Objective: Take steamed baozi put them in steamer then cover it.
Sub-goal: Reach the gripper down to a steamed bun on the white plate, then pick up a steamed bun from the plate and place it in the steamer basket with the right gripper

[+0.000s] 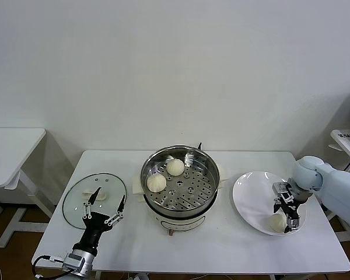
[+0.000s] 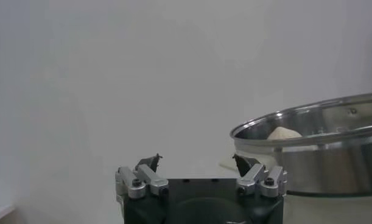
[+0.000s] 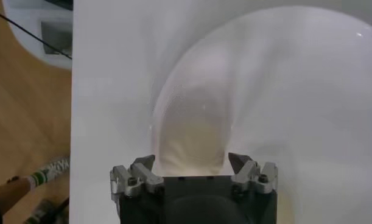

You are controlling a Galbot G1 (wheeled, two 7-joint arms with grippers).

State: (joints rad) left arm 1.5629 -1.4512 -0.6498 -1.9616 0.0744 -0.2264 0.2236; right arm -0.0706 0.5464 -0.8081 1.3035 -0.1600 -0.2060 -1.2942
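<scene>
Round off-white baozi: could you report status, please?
Right gripper open around plate baozi. Left gripper open, idle by glass lid. Two buns inside steel steamer.

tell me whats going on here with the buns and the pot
A two-armed robot is loading buns into a steamer in the middle of the table. Two buns already sit on its perforated tray. The right gripper is down over the white plate, its fingers open around one more bun, not yet closed on it. The left gripper waits open near the glass lid, which lies flat on the table beside the steamer.
</scene>
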